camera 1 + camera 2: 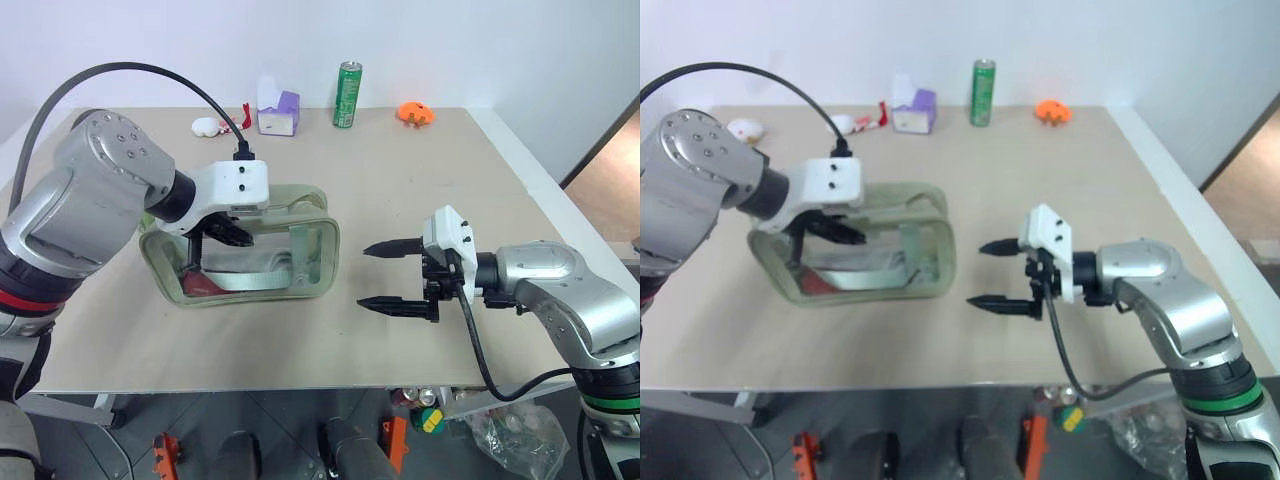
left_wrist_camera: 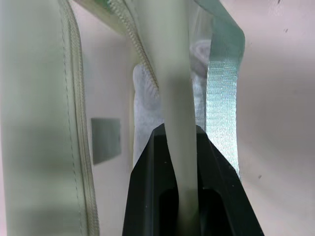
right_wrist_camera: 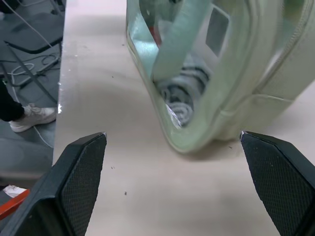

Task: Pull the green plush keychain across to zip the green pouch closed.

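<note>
The green pouch [image 1: 312, 262] lies on the table's left half, a pale sage bag with clear sides, a strap and red and white contents showing through. My left gripper [image 1: 236, 236] reaches down over its top. In the left wrist view its black fingers [image 2: 147, 172] are shut on a pale green fabric band of the pouch [image 2: 177, 98], beside the zipper teeth. My right gripper [image 1: 386, 275] hovers open to the right of the pouch, pointing at its end [image 3: 236, 98] and apart from it. The green plush keychain is hidden.
Along the back of the table stand a green can [image 1: 347, 95], a purple and white box [image 1: 277, 108], an orange toy [image 1: 414, 113] and a small white and red item [image 1: 210, 125]. The table's front edge [image 1: 300, 385] runs below both grippers.
</note>
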Motion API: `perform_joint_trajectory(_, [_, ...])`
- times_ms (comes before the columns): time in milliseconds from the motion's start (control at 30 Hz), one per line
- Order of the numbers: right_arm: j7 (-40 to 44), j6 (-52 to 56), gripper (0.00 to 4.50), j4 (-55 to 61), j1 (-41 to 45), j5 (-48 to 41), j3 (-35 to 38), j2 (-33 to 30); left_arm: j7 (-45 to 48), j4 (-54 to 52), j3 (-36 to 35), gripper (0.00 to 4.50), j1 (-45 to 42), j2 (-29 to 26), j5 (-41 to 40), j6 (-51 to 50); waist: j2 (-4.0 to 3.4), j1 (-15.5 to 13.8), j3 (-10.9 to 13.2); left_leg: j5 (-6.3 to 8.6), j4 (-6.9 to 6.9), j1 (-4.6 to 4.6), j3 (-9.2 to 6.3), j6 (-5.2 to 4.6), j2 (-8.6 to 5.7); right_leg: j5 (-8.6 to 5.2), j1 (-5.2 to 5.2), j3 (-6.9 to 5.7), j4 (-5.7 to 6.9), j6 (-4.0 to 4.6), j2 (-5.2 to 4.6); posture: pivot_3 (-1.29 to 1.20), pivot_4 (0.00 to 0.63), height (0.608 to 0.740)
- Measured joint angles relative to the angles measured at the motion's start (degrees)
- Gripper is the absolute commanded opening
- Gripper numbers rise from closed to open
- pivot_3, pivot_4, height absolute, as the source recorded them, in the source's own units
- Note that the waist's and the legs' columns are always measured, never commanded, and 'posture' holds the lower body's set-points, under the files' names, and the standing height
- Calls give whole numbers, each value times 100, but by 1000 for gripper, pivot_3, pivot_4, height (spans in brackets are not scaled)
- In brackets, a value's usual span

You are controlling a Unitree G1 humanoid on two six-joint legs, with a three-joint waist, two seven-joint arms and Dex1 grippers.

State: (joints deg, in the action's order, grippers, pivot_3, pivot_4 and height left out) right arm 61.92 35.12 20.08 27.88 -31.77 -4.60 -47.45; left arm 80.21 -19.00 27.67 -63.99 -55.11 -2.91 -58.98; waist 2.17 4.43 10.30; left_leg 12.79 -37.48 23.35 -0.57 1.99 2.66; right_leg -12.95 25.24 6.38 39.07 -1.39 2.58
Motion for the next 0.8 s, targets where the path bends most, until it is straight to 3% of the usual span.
perform_joint_trajectory(233, [30,-10,4500,-2,-1,25,0,6,-166,-398,13,49,150,15,-164,-110,0,-2,0,0,-1,-1,0,0,0,1,-2,1,0,-1,-1,0,150,740])
perform_joint_trajectory(567, [42,2,4500,2,-50,26,13,0,-605,-372,-242,3333,430,217,-482,137,0,-11,0,0,-4,-1,0,0,-1,2,-3,1,0,-2,-1,0,150,740])
perform_joint_trajectory(800, [161,31,4500,-55,23,5,22,-88,-768,78,-982,3333,409,370,-900,510,-1,-8,1,0,-3,-1,0,0,0,2,-3,0,1,-2,-1,0,150,740])
